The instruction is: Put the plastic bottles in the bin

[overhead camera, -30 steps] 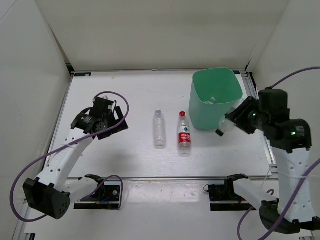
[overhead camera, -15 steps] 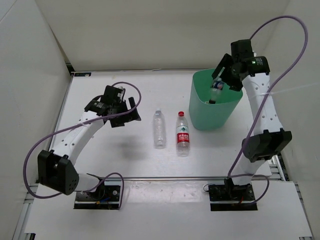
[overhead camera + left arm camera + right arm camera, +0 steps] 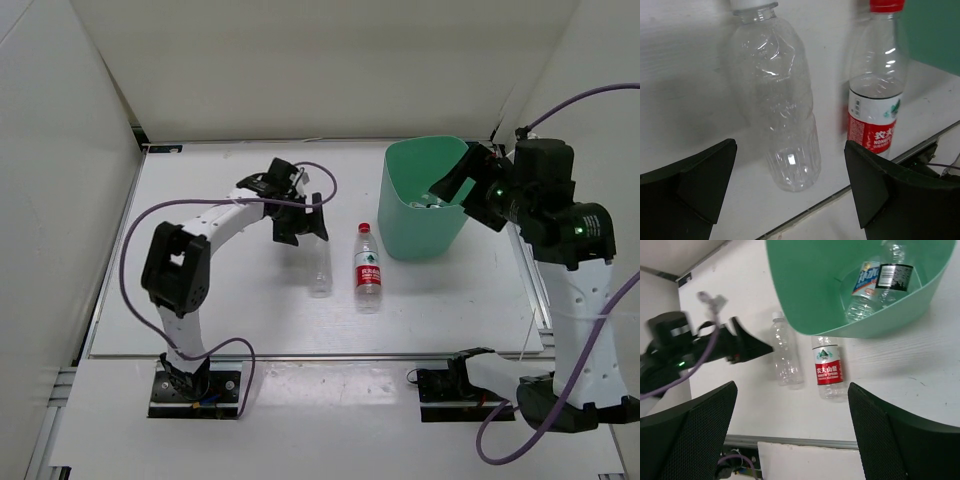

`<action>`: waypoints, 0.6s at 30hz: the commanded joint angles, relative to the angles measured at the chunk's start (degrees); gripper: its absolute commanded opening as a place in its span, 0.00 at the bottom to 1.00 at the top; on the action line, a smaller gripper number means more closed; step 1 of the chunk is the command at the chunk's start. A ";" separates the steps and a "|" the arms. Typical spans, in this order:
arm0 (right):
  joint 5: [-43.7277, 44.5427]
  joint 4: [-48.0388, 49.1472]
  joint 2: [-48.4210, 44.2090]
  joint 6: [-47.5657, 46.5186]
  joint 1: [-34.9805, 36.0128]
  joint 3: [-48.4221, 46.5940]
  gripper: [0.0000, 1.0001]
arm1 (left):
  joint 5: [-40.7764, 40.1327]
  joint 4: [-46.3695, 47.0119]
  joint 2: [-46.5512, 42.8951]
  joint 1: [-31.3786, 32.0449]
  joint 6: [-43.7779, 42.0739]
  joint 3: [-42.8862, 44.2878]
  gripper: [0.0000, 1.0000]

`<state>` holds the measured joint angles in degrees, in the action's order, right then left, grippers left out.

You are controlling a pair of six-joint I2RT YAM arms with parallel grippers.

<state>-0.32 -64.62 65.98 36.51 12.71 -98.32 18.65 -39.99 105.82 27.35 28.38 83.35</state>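
Observation:
Two plastic bottles lie side by side on the white table: a plain clear one [image 3: 320,275] [image 3: 785,115] and a red-labelled one with a red cap [image 3: 368,268] [image 3: 875,95]. My left gripper [image 3: 300,227] [image 3: 790,145] hovers open over the plain bottle's upper half, jaws wide, touching nothing. The mint-green bin [image 3: 405,215] [image 3: 805,290] stands at the back right with two short labelled bottles [image 3: 865,290] [image 3: 895,272] lying inside. My right gripper [image 3: 460,178] [image 3: 791,386] is open and empty above the bin's right rim.
White walls enclose the table on three sides. A metal rail [image 3: 320,356] runs along the table's near edge. The left arm's purple cable [image 3: 135,250] loops over the left half of the table. The left gripper [image 3: 747,345] also shows in the right wrist view.
The right gripper carried a short bottle over the bin, opened, and the bottle now lies inside. The left arm swung right, from the table's left side to above the plain bottle.

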 commanded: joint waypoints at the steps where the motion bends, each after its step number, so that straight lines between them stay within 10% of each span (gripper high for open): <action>1: -3.64 -0.93 1.70 -2.94 -0.23 -1.78 0.94 | 1.48 0.26 4.37 1.83 -1.22 3.65 1.00; 10: -4.69 -3.23 -0.06 -4.69 -0.23 -4.77 0.95 | -1.51 0.26 10.46 3.23 -0.61 4.19 0.57; 18: 4.34 -5.70 -3.91 -2.23 -0.23 -1.98 1.00 | -14.94 -2.02 1.59 4.29 4.92 26.27 0.31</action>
<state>-1.15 -69.60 65.58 34.04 12.71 -102.02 10.76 -43.77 116.77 30.79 30.89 97.86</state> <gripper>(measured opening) 0.996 0.598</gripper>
